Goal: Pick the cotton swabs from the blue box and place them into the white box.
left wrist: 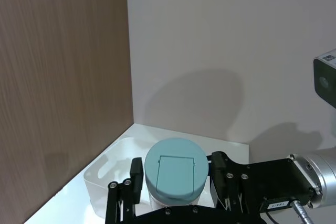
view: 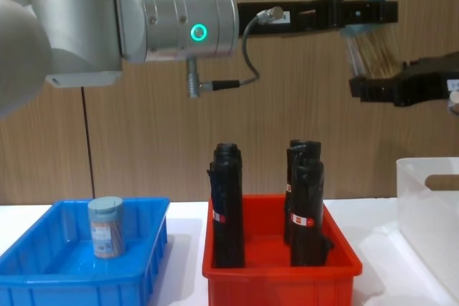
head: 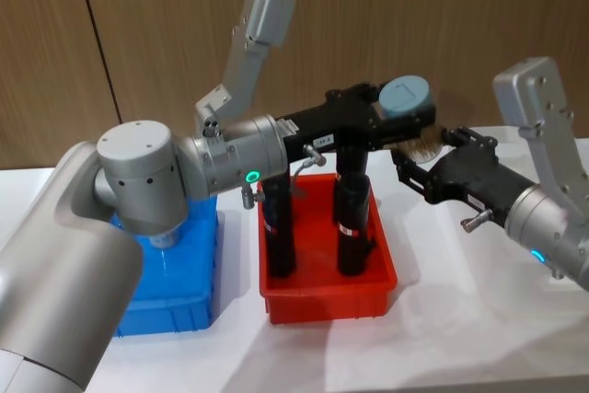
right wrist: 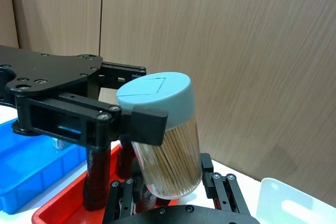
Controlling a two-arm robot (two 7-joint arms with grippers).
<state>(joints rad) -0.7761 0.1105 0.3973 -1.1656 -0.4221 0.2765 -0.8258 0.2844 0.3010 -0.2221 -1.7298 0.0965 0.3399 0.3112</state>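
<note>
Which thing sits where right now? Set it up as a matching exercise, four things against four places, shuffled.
Things:
1. raised swab jar
2. other swab jar
3. black rolls
4. right tool

Places:
A. standing in the red bin
B. at the raised jar's base
C. held at its lid by the left tool
D. standing in the blue box

Pairs: 1-C, 2-D, 3-A, 4-B
</note>
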